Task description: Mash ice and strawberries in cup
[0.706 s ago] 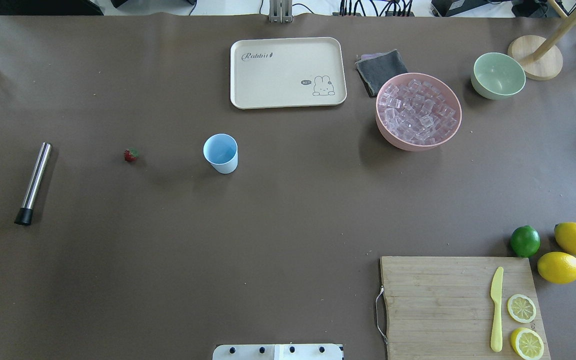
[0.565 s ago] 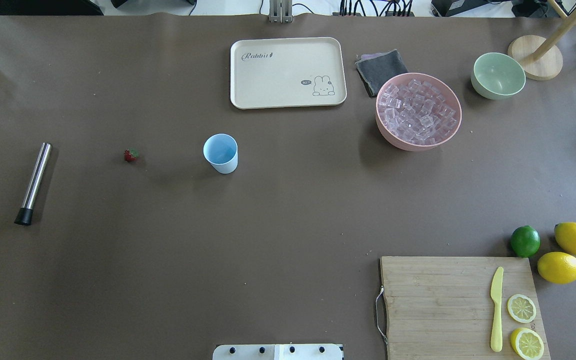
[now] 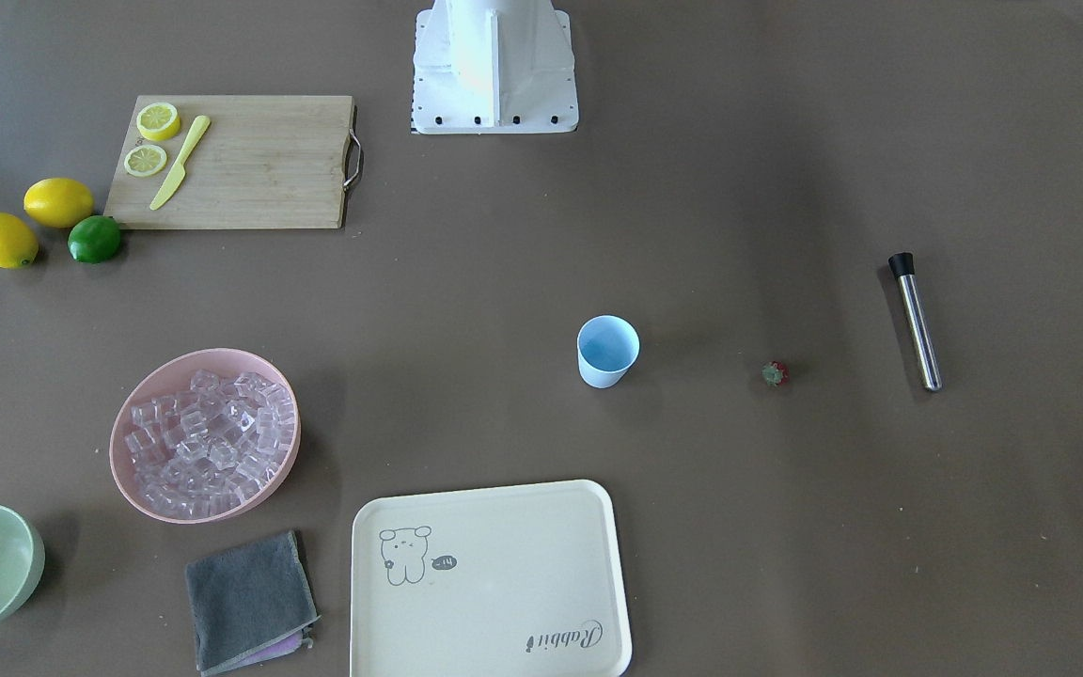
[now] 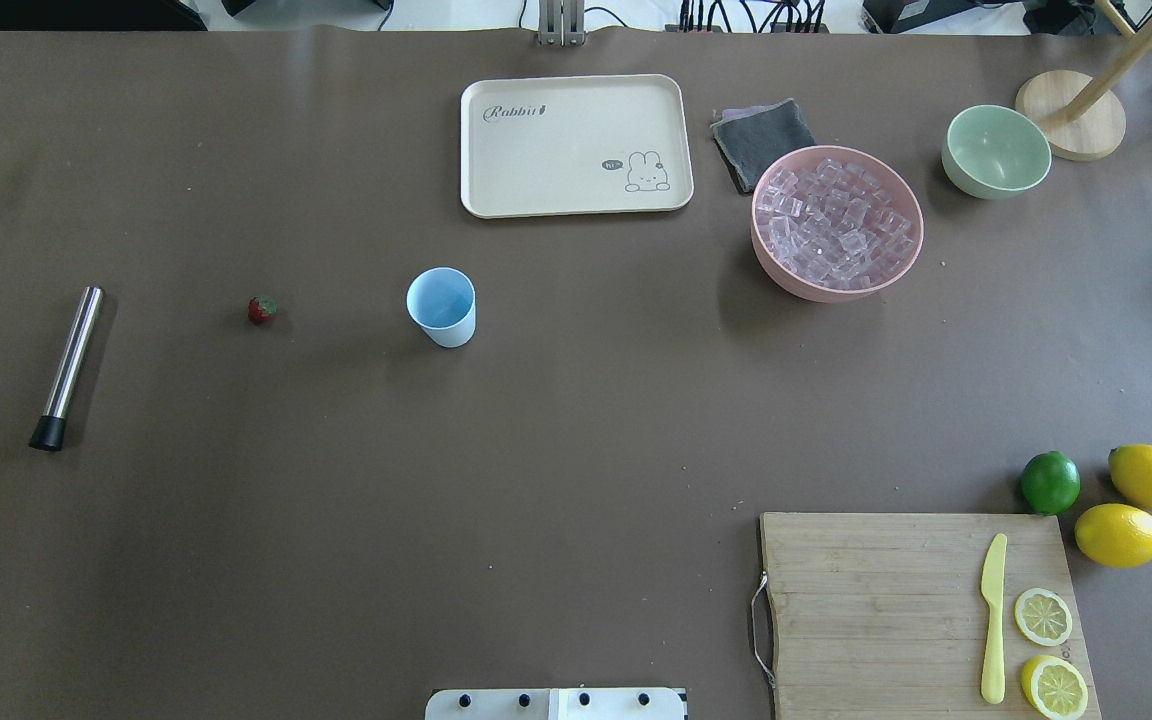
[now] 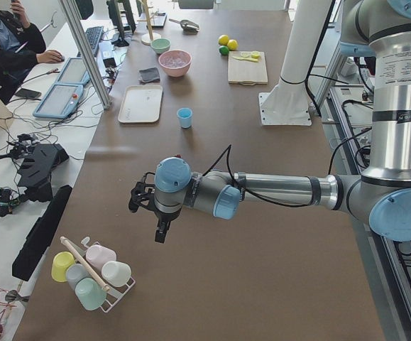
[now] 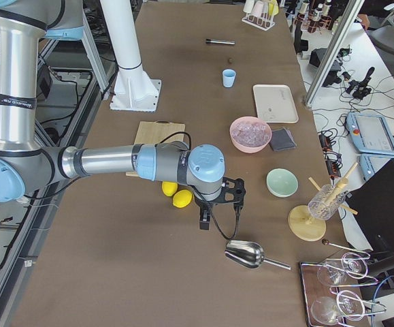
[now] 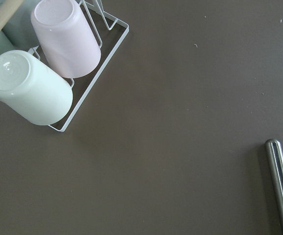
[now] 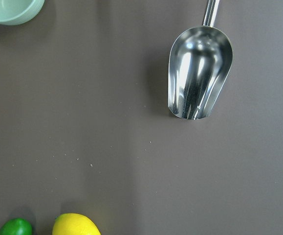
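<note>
The light blue cup (image 4: 442, 306) stands upright and empty mid-table; it also shows in the front view (image 3: 607, 350). The tiny red strawberry (image 4: 261, 309) lies on the table to the cup's left. The ice (image 4: 836, 222) fills the pink bowl (image 4: 774, 268) at the far right. My left gripper (image 5: 140, 200) shows only in the exterior left view, above the table's left end, far from the cup. My right gripper (image 6: 234, 193) shows only in the exterior right view, beside the lemons. Both are open.
A steel muddler (image 4: 68, 366) lies left of the strawberry. A cream tray (image 4: 576, 145), grey cloth (image 4: 764, 142) and green bowl (image 4: 996, 150) sit at the back. The cutting board (image 4: 876, 600) carries a knife and lemon slices, with a lime (image 4: 1050, 482) beside it. A steel scoop (image 8: 199, 78) lies below the right wrist, a cup rack (image 7: 90, 93) below the left.
</note>
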Controlling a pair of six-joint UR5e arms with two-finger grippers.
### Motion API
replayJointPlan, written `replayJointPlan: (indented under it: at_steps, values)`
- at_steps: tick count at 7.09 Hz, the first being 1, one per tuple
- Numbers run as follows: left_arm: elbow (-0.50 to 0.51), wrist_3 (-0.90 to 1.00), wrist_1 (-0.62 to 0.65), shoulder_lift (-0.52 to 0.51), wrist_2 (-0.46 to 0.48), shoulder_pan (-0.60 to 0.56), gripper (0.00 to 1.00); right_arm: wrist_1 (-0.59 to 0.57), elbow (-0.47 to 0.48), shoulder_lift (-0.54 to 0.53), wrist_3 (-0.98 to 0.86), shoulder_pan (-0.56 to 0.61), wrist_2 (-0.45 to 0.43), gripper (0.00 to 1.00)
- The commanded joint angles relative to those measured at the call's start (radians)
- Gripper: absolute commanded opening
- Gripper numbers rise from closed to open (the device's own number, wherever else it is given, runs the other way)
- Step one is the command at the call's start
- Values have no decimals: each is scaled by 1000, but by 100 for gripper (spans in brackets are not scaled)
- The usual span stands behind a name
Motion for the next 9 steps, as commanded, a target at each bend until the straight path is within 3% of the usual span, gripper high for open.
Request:
replayJointPlan:
  at_steps: [1, 9]
  values:
    - [-27, 3, 1, 26, -4, -1, 98, 0, 2, 2, 1, 0, -1, 99]
    - [-33, 4, 1, 53, -4, -6, 98, 2, 28, 11, 5, 0, 0, 99]
